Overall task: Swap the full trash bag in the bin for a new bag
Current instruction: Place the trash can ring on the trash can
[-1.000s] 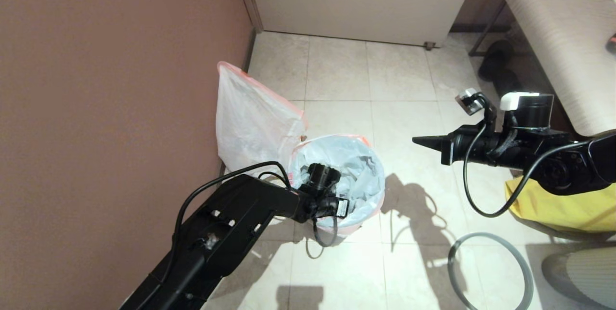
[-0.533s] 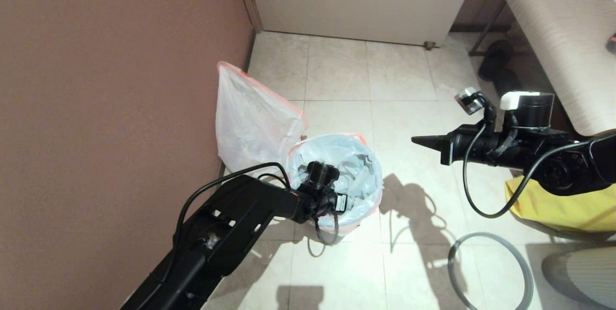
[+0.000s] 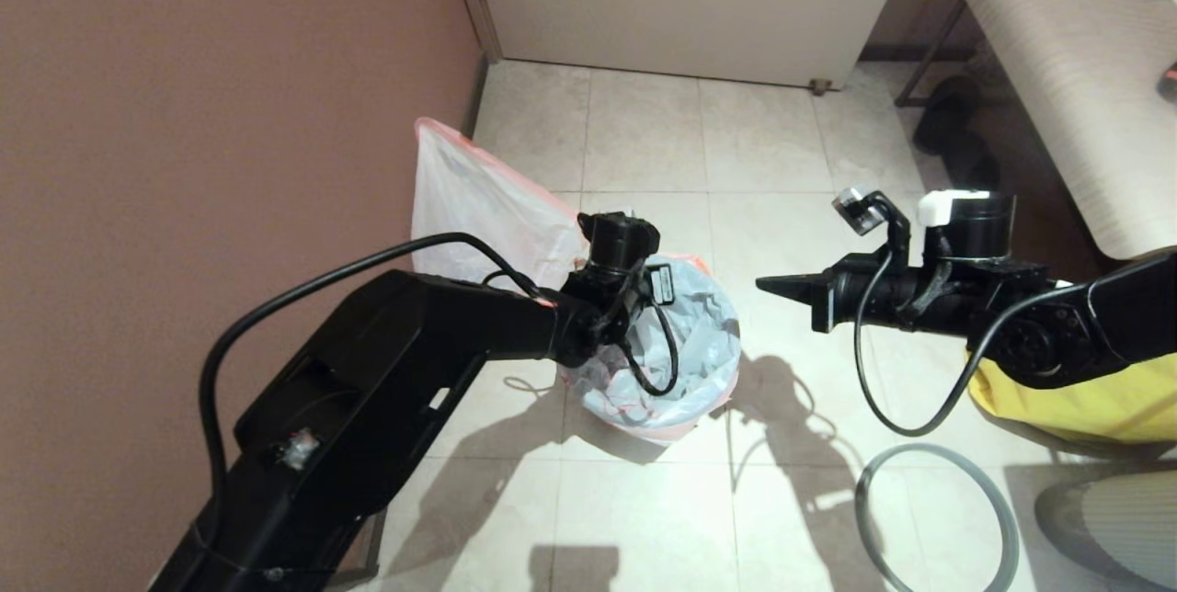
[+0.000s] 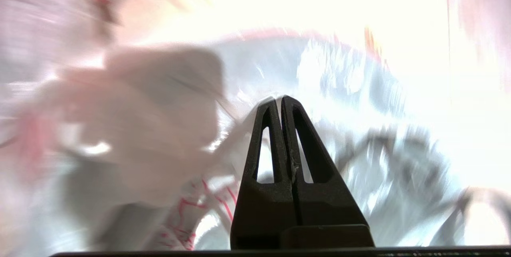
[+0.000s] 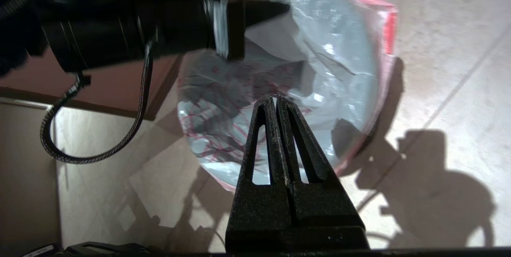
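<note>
Left gripper (image 4: 281,99), jaws closed and empty, is hovering over the new bag (image 3: 685,362) lining the bin. Right gripper (image 3: 761,282), jaws closed and empty, is pointing at it from beside.

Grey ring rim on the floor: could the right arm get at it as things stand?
Probably yes. The grey ring rim lies bare on the tiles below the right tool, which is shut, holds nothing, and has nothing beneath it.

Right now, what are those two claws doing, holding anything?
Left gripper: shut, holding nothing, over the new bag.
Right gripper: shut, empty, beside the bin.
</note>
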